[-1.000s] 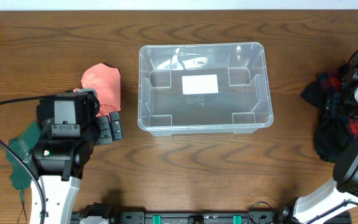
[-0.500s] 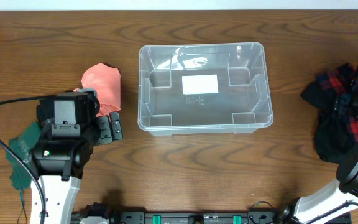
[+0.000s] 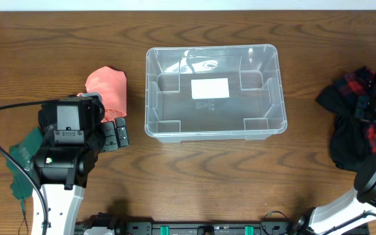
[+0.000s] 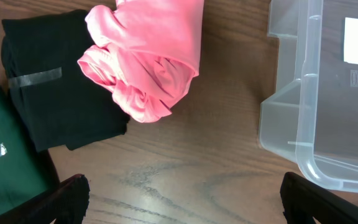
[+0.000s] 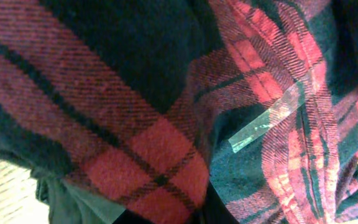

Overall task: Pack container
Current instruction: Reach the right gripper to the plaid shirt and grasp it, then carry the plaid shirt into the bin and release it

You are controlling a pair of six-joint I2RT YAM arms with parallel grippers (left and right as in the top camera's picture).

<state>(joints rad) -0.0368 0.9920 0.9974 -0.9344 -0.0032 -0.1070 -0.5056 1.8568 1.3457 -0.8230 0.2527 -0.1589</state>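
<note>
Item: container (image 3: pixel 214 91), clear bin standing open and empty at mid-worktop (image 3: pixel 207 176), garments staged on either side for loading.
Detail: the left pincer (image 4: pixel 185 200) is spread wide and holds nothing. It hangs over bare wood between the bin's near corner and a pink cloth (image 4: pixel 148 62) that lies against a black fold (image 4: pixel 55 106) and a green one (image 4: pixel 5 168), and is probably lined up for a first pick. The right pincer (image 3: pixel 373 98) is pressed close over the red-and-black plaid garment (image 5: pixel 166 124); it is nearly shut and still closing on the cloth.
</note>
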